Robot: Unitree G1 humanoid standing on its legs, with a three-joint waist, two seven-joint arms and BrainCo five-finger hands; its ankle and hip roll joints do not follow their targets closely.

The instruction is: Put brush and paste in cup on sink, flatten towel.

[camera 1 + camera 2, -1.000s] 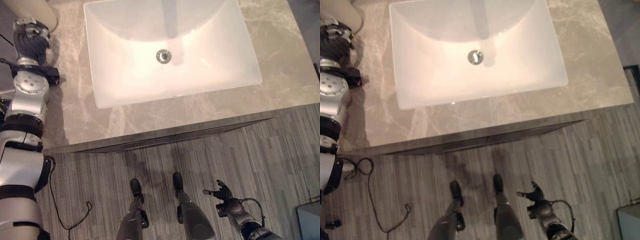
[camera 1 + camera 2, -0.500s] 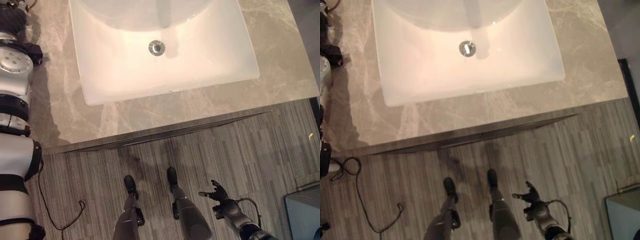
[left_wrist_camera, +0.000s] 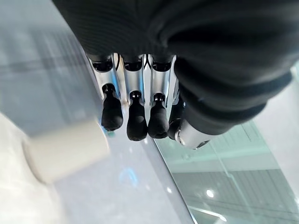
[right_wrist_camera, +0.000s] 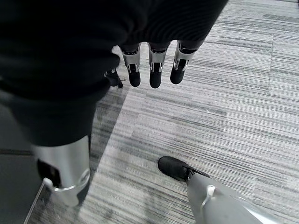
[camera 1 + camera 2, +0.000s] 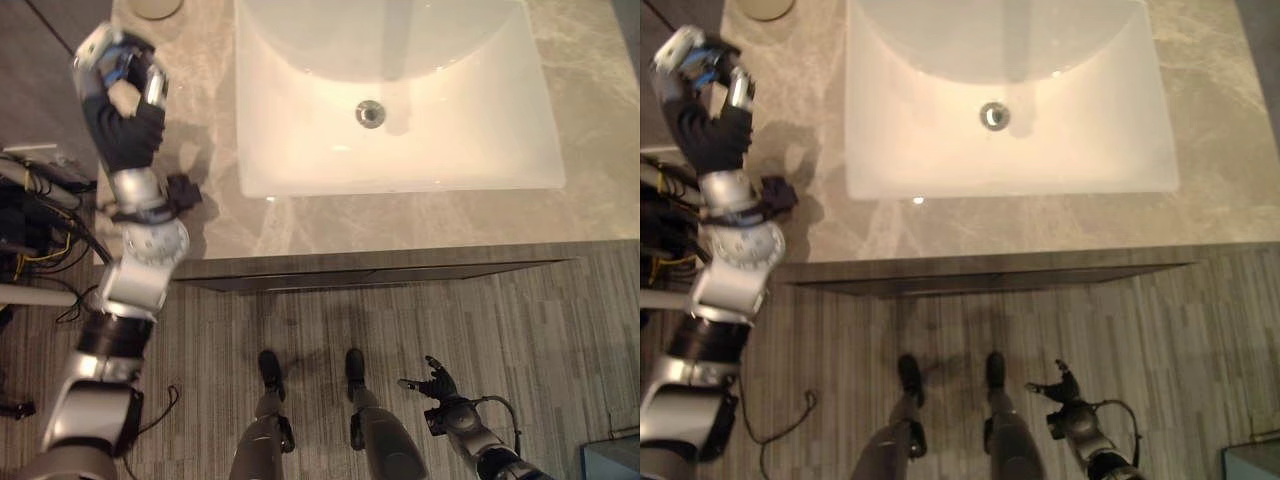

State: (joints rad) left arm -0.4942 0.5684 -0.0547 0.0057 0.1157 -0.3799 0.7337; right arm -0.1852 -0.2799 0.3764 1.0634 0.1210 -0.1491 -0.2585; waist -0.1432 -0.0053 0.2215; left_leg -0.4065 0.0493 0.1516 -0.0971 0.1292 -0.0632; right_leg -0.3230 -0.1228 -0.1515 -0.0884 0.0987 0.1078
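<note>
A cream cup [image 5: 155, 7] stands on the marble countertop [image 5: 590, 210] at the back, left of the white sink [image 5: 400, 180]. My left hand [image 5: 128, 120] is raised over the counter's left end, a little in front of the cup. In the left wrist view its fingers [image 3: 136, 123] hang relaxed with nothing between them, and the cup [image 3: 65, 149] lies blurred past them. My right hand [image 5: 438, 383] hangs low at my side over the floor, fingers [image 4: 156, 70] loose and holding nothing.
The sink has a round drain [image 5: 370, 113] and sits near the counter's front edge. A dark tangle of equipment and cables [image 5: 30, 225] lies on the floor left of the counter. A grey box corner [image 5: 615, 460] shows at the lower right.
The camera has swung, sliding the sink to the right. My left arm has bent and the hand now stands a little in front of the cup. The right hand hangs as before.
</note>
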